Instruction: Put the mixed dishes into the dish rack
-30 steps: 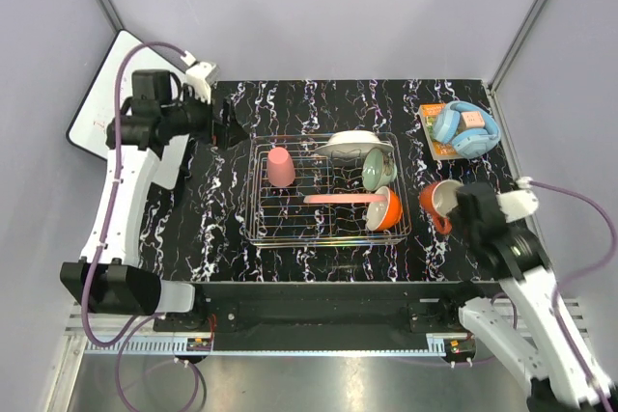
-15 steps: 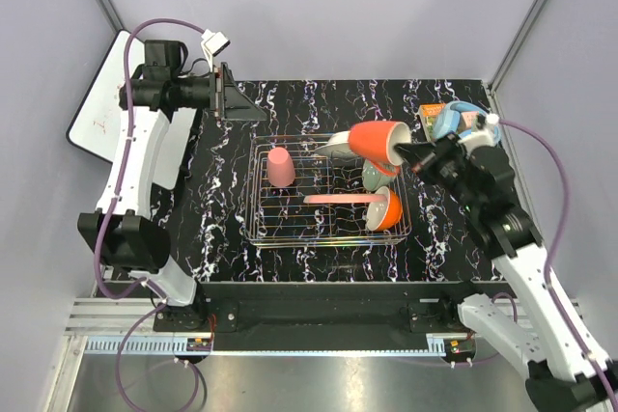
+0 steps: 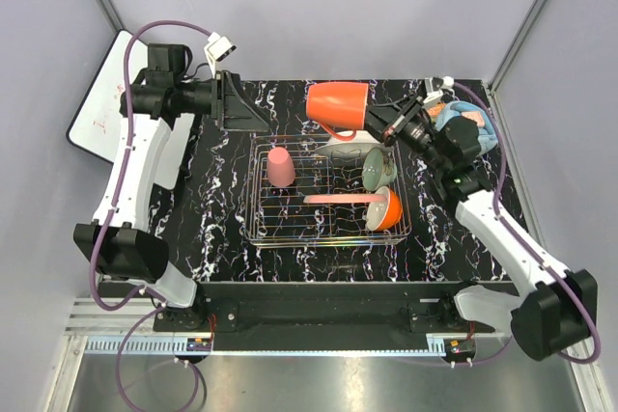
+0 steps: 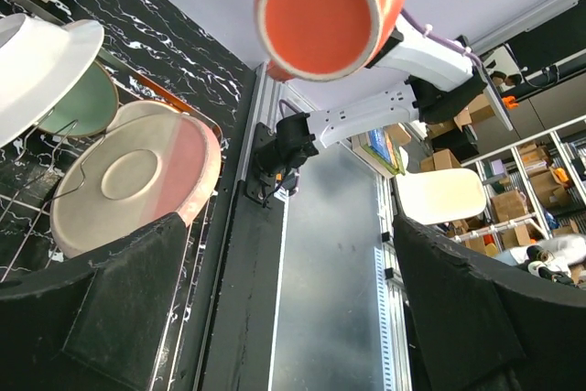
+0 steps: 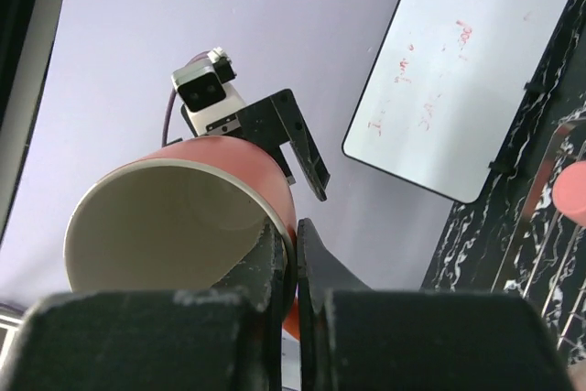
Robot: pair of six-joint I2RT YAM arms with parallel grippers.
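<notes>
**Sam:** Where is the right arm (image 3: 492, 229)?

**Mia:** It goes up and back, and it bends to the left. The right gripper (image 3: 383, 126) is high over the far side of the dish rack (image 3: 290, 217).

**Sam:** Is it holding something?

**Mia:** Yes. Its fingers (image 5: 320, 267) pinch tight on the rim of the orange mug (image 3: 338, 101). The mug is on its side in the air, with its bottom pointing left. It hangs over the rack's far rim and the white plate (image 3: 352, 145).

**Sam:** And the left arm (image 3: 130, 171)?

**Mia:** It is up too. The left gripper (image 3: 249, 113) is near the rack's back left corner, over the table (image 3: 208, 219). It points at the mug. Its jaws are wide apart and hold nothing. There is a gap between it and the mug.

**Sam:** Where is there room?

**Mia:** The pink cup (image 3: 280, 166) sits at the back left of the rack. The green bowl (image 3: 379, 168), pink plate (image 3: 338, 200) and orange bowl (image 3: 386, 209) fill the right side. Bare wires show at the front left.

**Sam:** What is near the edges?

**Mia:** The blue headphones (image 3: 473, 134) are at the far right corner, close by the right arm. The white board (image 3: 101, 103) is past the table's left edge.
</notes>
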